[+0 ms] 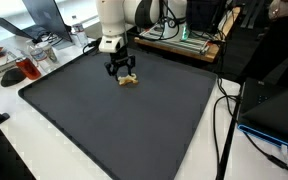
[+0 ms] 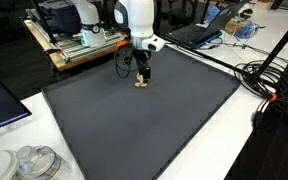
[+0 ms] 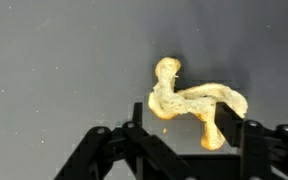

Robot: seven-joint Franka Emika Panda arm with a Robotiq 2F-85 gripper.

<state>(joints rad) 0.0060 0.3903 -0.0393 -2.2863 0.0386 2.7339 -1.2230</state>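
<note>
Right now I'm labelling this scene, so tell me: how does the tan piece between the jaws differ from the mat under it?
Colour: the tan piece is pale yellow-brown; the mat is dark grey. Size: the tan piece is small; the mat covers most of the tabletop. Shape: the tan piece is twisted and lumpy; the mat is a flat sheet with straight edges. Both lie flat.

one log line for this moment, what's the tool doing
tool: down at the dark mat, jaws astride the tan curled piece | piece: lying flat on mat | grip: cannot tell
</note>
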